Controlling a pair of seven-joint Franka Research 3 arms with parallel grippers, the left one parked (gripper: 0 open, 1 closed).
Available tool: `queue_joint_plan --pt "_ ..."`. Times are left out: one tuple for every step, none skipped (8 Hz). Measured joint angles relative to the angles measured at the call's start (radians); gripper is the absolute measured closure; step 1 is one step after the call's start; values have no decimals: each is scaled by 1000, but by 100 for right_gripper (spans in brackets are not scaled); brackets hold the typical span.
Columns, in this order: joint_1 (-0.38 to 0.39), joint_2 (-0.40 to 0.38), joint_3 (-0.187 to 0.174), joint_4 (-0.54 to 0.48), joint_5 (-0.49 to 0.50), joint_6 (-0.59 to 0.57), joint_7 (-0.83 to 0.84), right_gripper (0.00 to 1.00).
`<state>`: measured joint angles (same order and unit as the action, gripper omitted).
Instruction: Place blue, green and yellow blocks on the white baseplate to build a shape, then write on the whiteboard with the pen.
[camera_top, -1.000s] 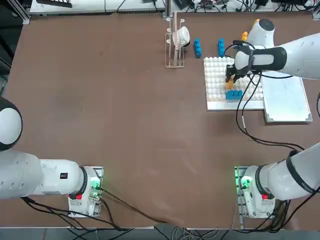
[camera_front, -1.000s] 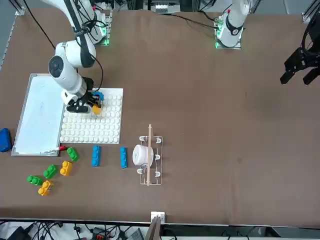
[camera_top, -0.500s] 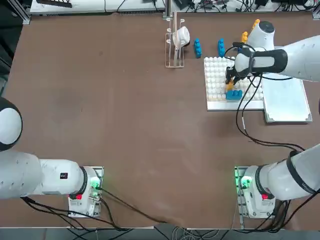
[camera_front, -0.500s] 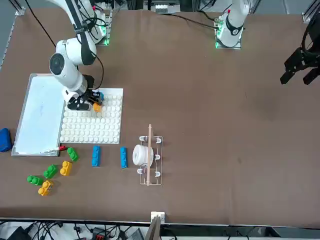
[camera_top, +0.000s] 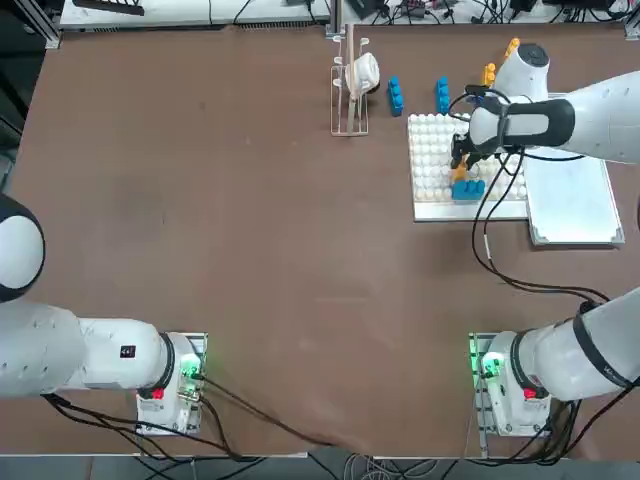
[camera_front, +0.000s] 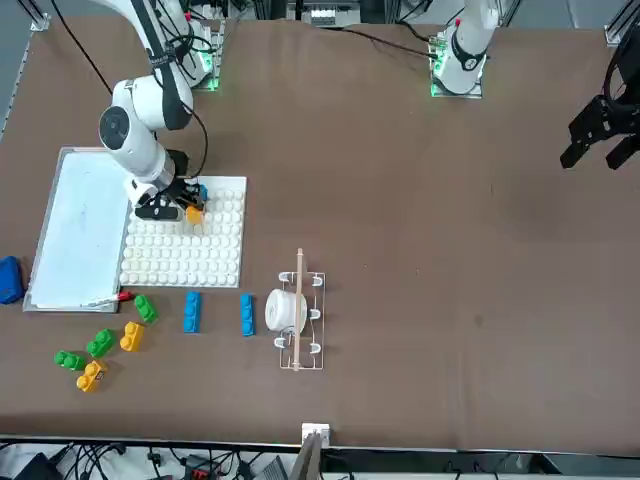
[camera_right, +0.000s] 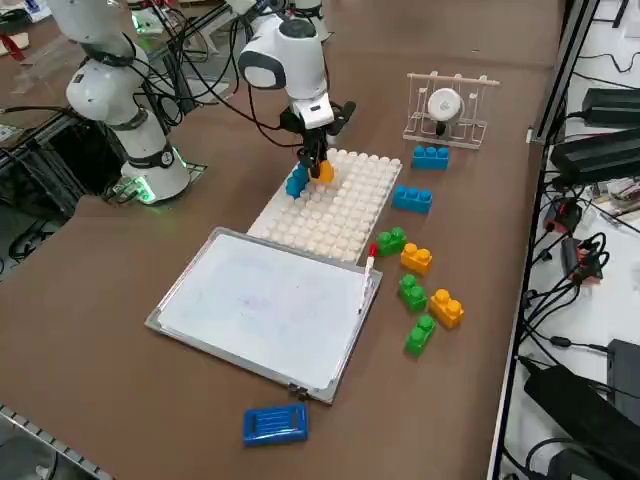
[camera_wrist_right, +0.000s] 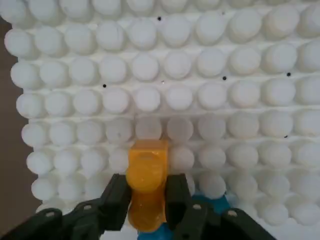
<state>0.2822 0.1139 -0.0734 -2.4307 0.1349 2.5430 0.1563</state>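
Note:
My right gripper (camera_wrist_right: 146, 200) is shut on a yellow block (camera_wrist_right: 146, 172), holding it low at the studs of the white baseplate (camera_wrist_right: 200, 75). The top view shows the gripper (camera_top: 460, 163) over the plate's near side, with the yellow block (camera_top: 459, 173) right beside a blue block (camera_top: 468, 188) that sits on the baseplate (camera_top: 435, 140). Whether the yellow block rests on the studs I cannot tell. To the right lies the whiteboard (camera_top: 570, 195). The pen (camera_right: 368, 264) lies along the whiteboard's (camera_right: 265, 305) far edge. Loose blue (camera_right: 411, 199), green (camera_right: 391, 240) and yellow (camera_right: 416, 259) blocks lie beyond the plate.
A small wire rack (camera_top: 348, 85) with a white object in it stands left of the baseplate. A smooth blue slab (camera_right: 275, 424) lies off the whiteboard's outer corner. The right arm's black cable (camera_top: 490, 240) hangs past the plate's near edge.
The gripper and its yellow block have shifted slightly toward the blue block on the plate. The grip is unchanged and nothing else has moved.

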Motion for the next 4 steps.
queue_joint_plan --pt "0 7 0 -3 0 16 0 59" --pt "0 12 0 -4 0 28 0 59" --pt "0 13 0 -4 0 34 0 59" --pt "0 14 0 -4 0 38 0 59"
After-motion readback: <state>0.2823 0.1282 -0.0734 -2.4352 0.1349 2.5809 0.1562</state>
